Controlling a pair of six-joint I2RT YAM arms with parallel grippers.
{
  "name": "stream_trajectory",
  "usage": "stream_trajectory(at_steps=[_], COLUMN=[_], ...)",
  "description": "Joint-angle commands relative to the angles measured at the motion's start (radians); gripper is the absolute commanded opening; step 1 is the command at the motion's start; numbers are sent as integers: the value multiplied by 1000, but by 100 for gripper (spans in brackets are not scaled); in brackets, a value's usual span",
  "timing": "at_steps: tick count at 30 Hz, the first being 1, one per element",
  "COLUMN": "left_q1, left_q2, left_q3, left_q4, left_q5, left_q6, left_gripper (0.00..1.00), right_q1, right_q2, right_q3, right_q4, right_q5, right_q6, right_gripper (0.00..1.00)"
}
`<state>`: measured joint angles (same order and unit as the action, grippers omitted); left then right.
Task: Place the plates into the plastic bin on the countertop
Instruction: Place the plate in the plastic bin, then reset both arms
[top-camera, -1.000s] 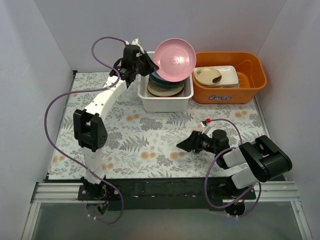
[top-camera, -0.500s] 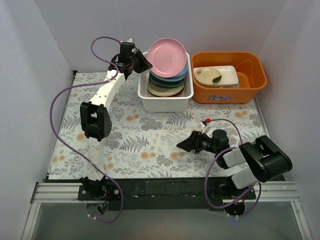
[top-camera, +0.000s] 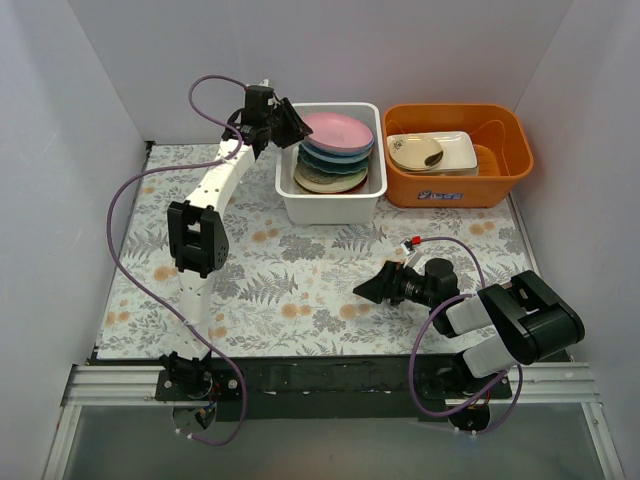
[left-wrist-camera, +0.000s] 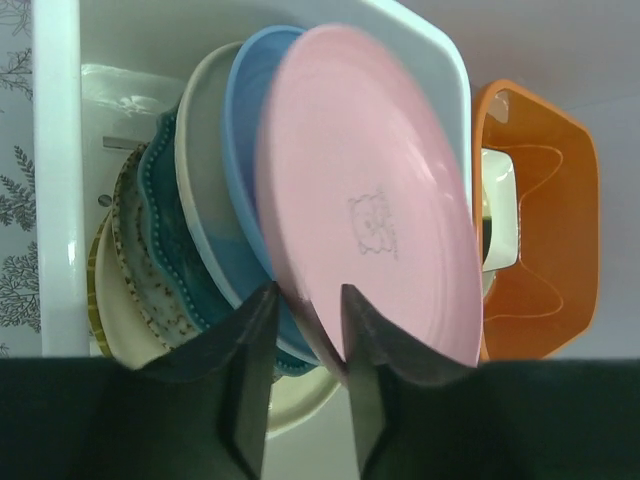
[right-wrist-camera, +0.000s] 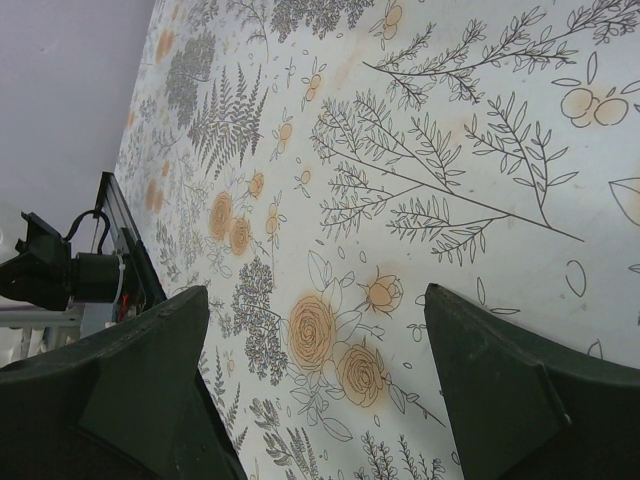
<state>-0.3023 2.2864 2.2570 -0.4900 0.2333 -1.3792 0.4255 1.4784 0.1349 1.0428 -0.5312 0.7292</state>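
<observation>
Black and wide apart, the fingers of the right gripper (right-wrist-camera: 315, 300) hang low over the countertop (top-camera: 300, 270) near the front right, with nothing between them but printed ferns and orange flowers. This gripper is well apart from the bin (top-camera: 330, 208) and touches no plate.

Farther back, the left arm stretches to the bin's left rear corner. The left gripper (left-wrist-camera: 305, 310) stands astride the rim of the pink plate (left-wrist-camera: 380, 200). One finger is on the plate's face side and the other behind it, toward the blue plate (left-wrist-camera: 250, 150). The jaws are only narrowly parted, yet the gap looks wider than the plate's thin edge. Whether either pad touches the rim cannot be told.

From above, the pink plate lies on top of the stack inside the bin, leaning slightly toward the gripper. Under it come the blue plate, a pale plate (left-wrist-camera: 200, 180), a teal plate (left-wrist-camera: 160, 230) and lighter ones at the bottom.

To the right of the bin, just beside it, sits the orange tub (top-camera: 455, 190), holding a white dish (top-camera: 455, 150) and a beige bowl (top-camera: 415, 152).
</observation>
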Motion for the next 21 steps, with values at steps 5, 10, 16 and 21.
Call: stream_trajectory(at_steps=[5, 10, 16, 21], left_q1=[11, 9, 11, 11], left_q2=[-48, -162, -284, -289], left_q3=[1, -154, -290, -286], left_q4=[2, 63, 168, 172], left_q5=[35, 1, -8, 27], left_q6=[19, 23, 20, 28], left_gripper=[81, 98, 98, 98], right_q1=[-7, -5, -5, -5], right_q2=[3, -4, -10, -16], right_q3=[0, -3, -4, -6], right_q4=[-73, -76, -79, -81], right_q5=[25, 25, 28, 30], right_q6=[-28, -28, -30, -28], right_gripper=[96, 96, 96, 97])
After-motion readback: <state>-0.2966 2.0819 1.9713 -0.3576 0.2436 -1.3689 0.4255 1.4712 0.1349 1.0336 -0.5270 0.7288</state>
